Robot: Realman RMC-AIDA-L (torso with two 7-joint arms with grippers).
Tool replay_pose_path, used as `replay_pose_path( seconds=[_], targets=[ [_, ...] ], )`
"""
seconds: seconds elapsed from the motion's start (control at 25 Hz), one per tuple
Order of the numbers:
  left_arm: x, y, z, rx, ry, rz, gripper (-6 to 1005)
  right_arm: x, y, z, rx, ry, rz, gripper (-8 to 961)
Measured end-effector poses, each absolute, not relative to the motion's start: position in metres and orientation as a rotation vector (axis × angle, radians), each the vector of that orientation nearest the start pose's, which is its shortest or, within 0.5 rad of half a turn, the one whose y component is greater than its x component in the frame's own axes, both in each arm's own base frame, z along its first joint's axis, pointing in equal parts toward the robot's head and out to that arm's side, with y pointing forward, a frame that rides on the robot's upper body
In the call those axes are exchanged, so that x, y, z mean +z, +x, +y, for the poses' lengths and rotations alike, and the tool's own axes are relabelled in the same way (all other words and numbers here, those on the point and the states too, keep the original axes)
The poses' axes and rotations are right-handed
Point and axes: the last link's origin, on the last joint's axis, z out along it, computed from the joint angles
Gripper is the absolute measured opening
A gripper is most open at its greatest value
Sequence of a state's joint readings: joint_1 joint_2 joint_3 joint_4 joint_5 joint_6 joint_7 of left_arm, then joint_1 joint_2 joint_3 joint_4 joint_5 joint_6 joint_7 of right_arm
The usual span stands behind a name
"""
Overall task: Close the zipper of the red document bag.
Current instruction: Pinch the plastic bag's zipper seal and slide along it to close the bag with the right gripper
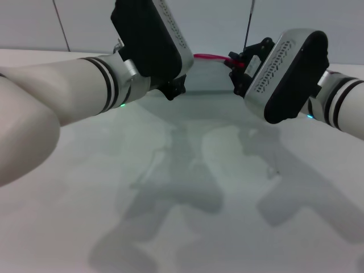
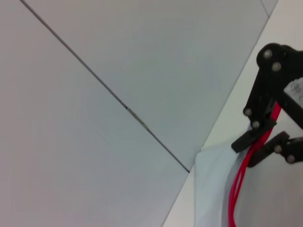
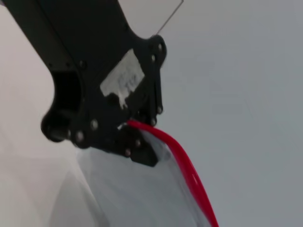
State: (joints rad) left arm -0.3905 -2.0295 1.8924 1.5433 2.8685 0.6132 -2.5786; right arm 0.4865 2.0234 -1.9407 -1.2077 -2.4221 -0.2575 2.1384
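My right pincer point(image 1: 236, 67) sits at the far side of the white matte table point(image 1: 182, 216), fingers drawn together on the thin bright red zipper strip point(image 1: 211, 57). From the left wrist view the same black fingers point(image 2: 251, 140) pinch the red strip point(image 2: 241, 175) from both sides (the strip passes between them and runs on past).

My left pincer point(image 1: 173, 88) is just across from the right one, a short gap between them, with the zipper strip spanning that gap. In the right wrist view its black fingers point(image 3: 137, 149) are clamped on the end of the red strip point(image 3: 189, 175), which curves away from the grip in an arc.

The large flat pouch of translucent pale blue-grey plastic point(image 1: 207, 82) hangs just below both pincers, its red-trimmed edge uppermost and held between them. Its clear sheet point(image 3: 142, 194) falls away beneath the left pincer's hold; in the left wrist view a pale corner of the sheet point(image 2: 210, 189) shows beside the strip, close to the right pincer.

Behind both pincers stands a grey panelled wall point(image 2: 118, 71) with a thin dark seam.
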Motion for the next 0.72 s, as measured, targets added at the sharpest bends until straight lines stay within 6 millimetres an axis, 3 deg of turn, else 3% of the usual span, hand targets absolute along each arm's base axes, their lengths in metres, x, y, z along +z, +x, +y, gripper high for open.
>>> replay_pose_path(
  seconds=[0.28,0.72],
  targets=[
    [-0.021,-0.122,0.376,0.073,-2.225,0.032,55,-0.054,0.150,0.403,0.018,-2.239,-0.133,87],
    [-0.013,-0.126,0.372,0.062,-2.205,0.015,55,-0.025,0.186,0.422,-0.020,-2.141,0.018,88]
  ],
)
